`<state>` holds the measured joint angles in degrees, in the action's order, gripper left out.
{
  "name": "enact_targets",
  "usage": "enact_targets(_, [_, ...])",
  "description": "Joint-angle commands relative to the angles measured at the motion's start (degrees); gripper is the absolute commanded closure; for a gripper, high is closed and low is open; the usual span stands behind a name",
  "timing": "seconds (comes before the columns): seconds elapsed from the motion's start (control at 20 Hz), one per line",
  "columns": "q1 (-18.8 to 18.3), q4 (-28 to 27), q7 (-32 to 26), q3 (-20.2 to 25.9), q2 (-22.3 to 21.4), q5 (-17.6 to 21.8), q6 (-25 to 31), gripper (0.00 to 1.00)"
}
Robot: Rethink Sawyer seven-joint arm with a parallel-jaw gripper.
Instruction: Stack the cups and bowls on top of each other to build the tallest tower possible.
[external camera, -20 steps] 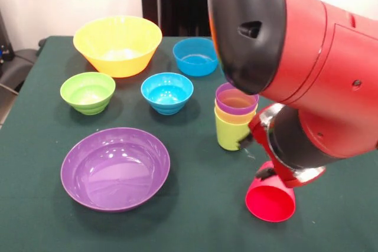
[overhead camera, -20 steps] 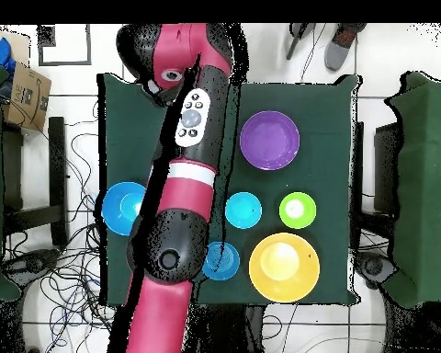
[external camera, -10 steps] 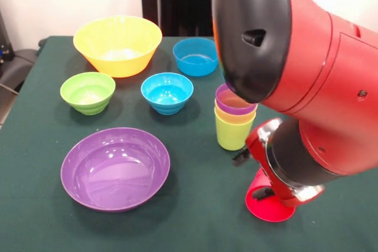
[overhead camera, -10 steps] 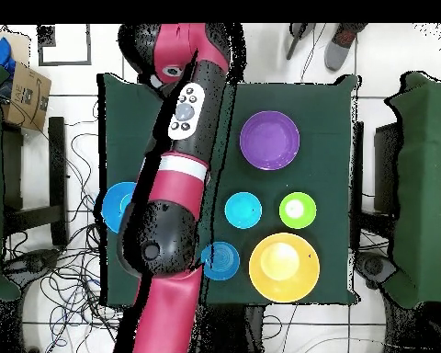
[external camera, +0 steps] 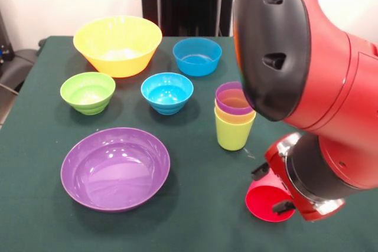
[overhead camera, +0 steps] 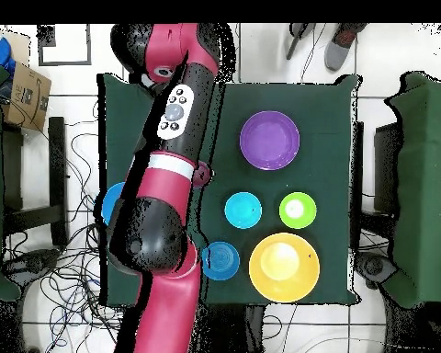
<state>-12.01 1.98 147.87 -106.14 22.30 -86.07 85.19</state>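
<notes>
Altogether four tapered plastic cups and six glossy plastic bowls can be counted, and the claw itself is in sight at the end of the red and black arm, its fingers spread wide open. Going left to right in the front view, and well to the left of the arm's wrist: a small green bowl, a large yellow-orange bowl behind it, a wide shallow purple bowl nearer the camera, then one small blue bowl and a second small blue bowl farther back. Next comes the tower, three nested cups with the lime green cup lowest, a yellow cup in it and a purple cup on top, standing upright just left of the wrist. A red cup lies on its side right at the wrist end, its mouth facing the camera. A large blue bowl shows only in the overhead view, mostly covered by the arm.
</notes>
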Motion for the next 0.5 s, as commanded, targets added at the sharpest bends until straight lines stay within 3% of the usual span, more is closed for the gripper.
enact_targets(0.05, [-1.2,2.2,9.8,-8.8,-0.2,-5.6,-0.8,0.0])
enact_targets(0.5, [-2.2,2.4,0.7,-12.6,0.0,-6.5,4.1,0.0])
